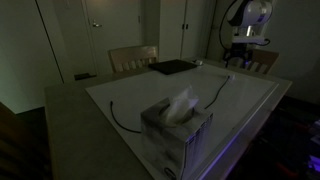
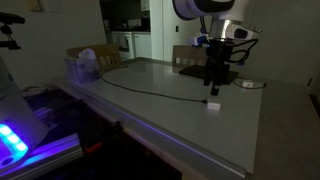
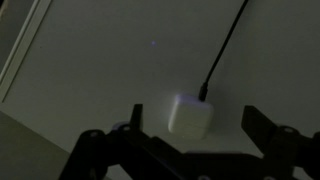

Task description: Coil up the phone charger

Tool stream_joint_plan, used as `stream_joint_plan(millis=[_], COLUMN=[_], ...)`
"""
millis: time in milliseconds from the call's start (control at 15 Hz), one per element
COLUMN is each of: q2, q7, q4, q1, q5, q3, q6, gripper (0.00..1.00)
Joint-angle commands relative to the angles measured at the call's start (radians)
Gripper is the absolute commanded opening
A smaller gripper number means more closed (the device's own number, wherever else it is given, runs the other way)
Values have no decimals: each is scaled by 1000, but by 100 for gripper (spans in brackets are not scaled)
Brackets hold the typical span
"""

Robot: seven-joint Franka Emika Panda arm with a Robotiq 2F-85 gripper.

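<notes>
The phone charger is a thin dark cable (image 2: 150,90) lying in a long curve across the white tabletop. It ends in a small white plug block (image 2: 213,102). In the wrist view the plug block (image 3: 190,115) lies flat, and the cable (image 3: 225,50) runs away from it to the upper right. My gripper (image 2: 212,82) is open and hovers just above the block without touching it. In the wrist view its two fingers (image 3: 196,124) stand on either side of the block. The cable (image 1: 140,125) also shows in an exterior view, looping past the tissue box.
A tissue box (image 1: 178,125) stands near the cable's far end and shows in both exterior views (image 2: 85,66). A flat black pad (image 1: 172,67) lies near the table's edge. A small white object (image 2: 250,85) lies beside the gripper. Chairs (image 1: 133,57) stand at the table.
</notes>
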Motion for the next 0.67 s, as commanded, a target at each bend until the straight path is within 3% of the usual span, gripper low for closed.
stream_joint_plan(millis=[0,467,600], q2=[38,102,118], q7=[-35,-114,-109], q4=[39,119,145], q1=[-32,-81,-71], q5=[57,160,144], q3=[17,67,60], q6=[-2,-30,-42], gripper=[100,100,100])
